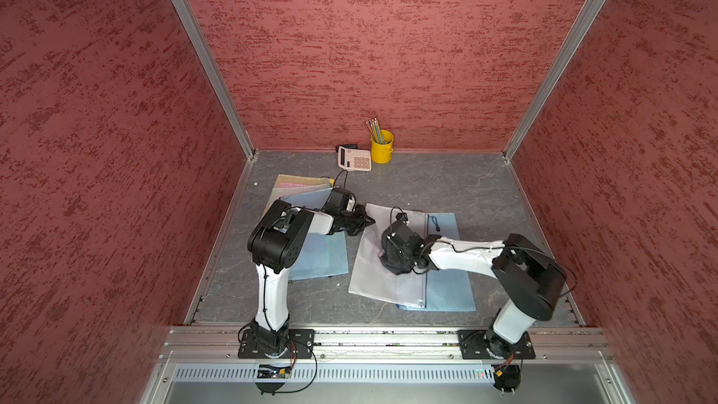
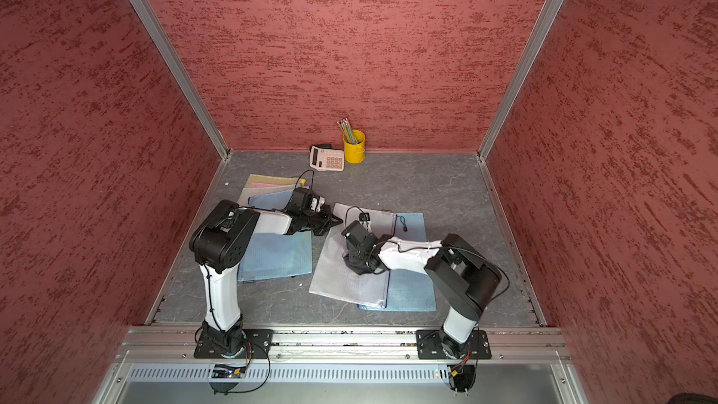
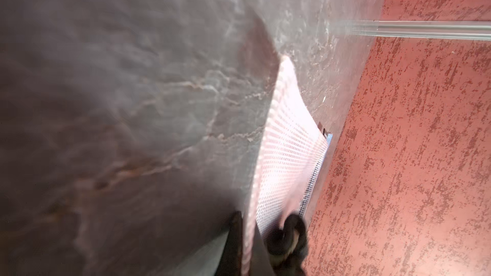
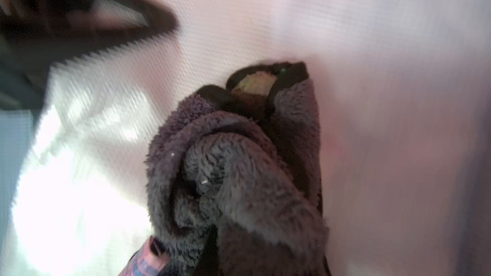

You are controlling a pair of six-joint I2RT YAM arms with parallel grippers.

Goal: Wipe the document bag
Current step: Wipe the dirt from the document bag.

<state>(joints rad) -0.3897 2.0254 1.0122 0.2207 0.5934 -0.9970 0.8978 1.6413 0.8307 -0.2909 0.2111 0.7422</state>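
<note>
The document bag is a white mesh pouch lying flat at mid-table. My left gripper is shut on its far left corner; in the left wrist view the bag's edge runs up from between the closed fingers of the left gripper and is lifted slightly. My right gripper is shut on a grey fluffy cloth, pressed down on the bag's upper middle. A tan-padded fingertip pokes out of the cloth. In both top views the cloth is mostly hidden under the wrist.
A blue bag lies under the white one, sticking out on the right. A stack of coloured bags sits left, under the left arm. A calculator and a yellow pencil cup stand by the back wall.
</note>
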